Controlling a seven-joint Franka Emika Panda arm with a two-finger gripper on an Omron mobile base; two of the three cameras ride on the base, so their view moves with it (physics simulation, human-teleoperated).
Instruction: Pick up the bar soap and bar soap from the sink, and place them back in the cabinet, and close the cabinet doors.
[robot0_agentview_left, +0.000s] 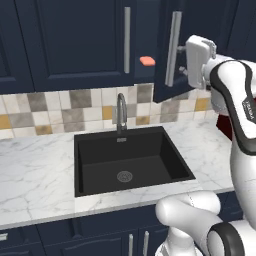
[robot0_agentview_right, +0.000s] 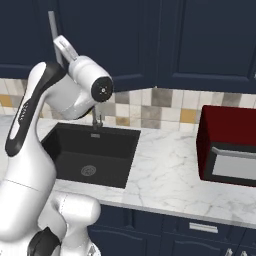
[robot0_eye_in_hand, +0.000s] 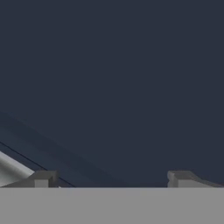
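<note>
One salmon-pink bar soap (robot0_agentview_left: 147, 61) lies on the shelf inside the cabinet, in the gap between its two doors. The left cabinet door (robot0_agentview_left: 75, 40) is shut. The right cabinet door (robot0_agentview_left: 165, 50) stands partly open, its long silver handle (robot0_agentview_left: 173, 47) facing me. My gripper (robot0_agentview_left: 184, 69) is raised just right of that door, close against its outer face beside the handle. In the hand view the gripper (robot0_eye_in_hand: 113, 179) is open, fingertips (robot0_eye_in_hand: 43, 177) wide apart with nothing between them, the navy panel (robot0_eye_in_hand: 113, 87) right ahead and the handle (robot0_eye_in_hand: 8, 168) at lower left. The black sink (robot0_agentview_left: 125, 155) holds no soap.
A curved grey faucet (robot0_agentview_left: 121, 112) rises behind the basin, and a round drain (robot0_agentview_left: 124, 175) sits in its floor. White marble counter (robot0_agentview_left: 35, 175) runs on both sides. A dark red microwave (robot0_agentview_right: 225, 145) stands on the counter to the right.
</note>
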